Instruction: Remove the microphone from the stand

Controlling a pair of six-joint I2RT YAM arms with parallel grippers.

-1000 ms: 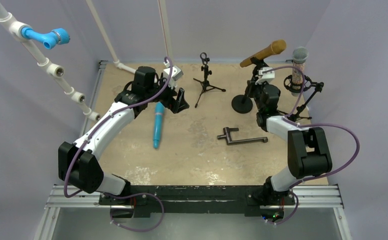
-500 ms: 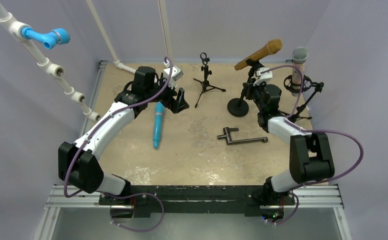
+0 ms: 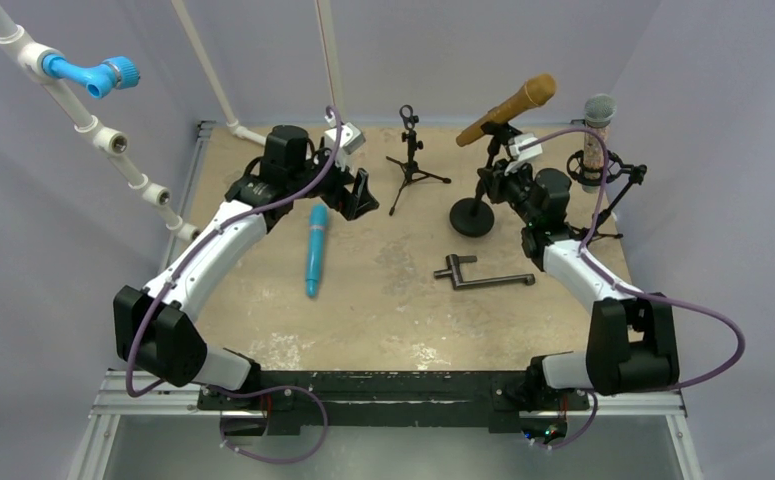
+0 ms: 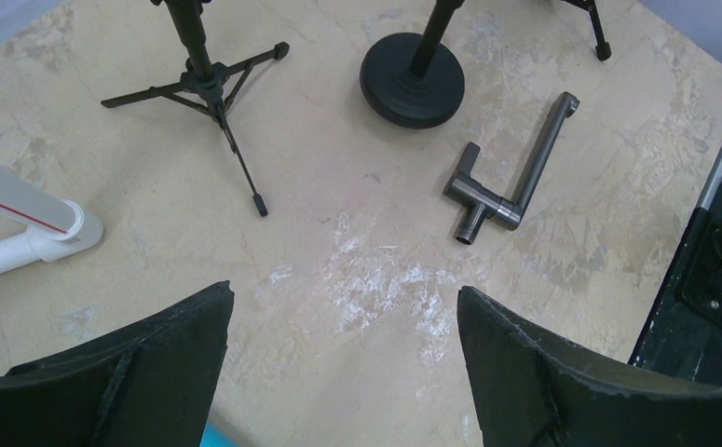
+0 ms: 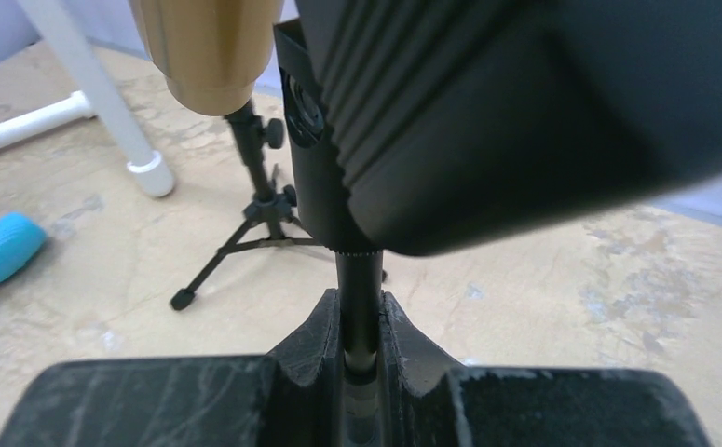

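Observation:
A gold microphone (image 3: 508,103) sits tilted in the black clip (image 5: 524,112) of a round-base stand (image 3: 471,217). My right gripper (image 3: 491,183) is shut on that stand's thin black pole (image 5: 359,279), just under the clip. In the right wrist view the pole runs between the right gripper's (image 5: 359,312) pads, and the microphone's gold end (image 5: 208,51) shows at the top. My left gripper (image 3: 358,195) hovers open over bare table beside a teal microphone (image 3: 315,250) lying flat. In the left wrist view nothing is between the left gripper's (image 4: 343,307) fingers.
An empty tripod stand (image 3: 410,165) stands at the back centre. A grey microphone (image 3: 595,130) stands upright in a shock-mount stand at the back right. A dark metal tap (image 3: 483,275) lies mid-table. White pipes (image 3: 203,75) rise at the back left.
The round-base stand, with the gold microphone and my right gripper on its pole, has shifted left. The right arm has moved with it. The left arm has barely moved.

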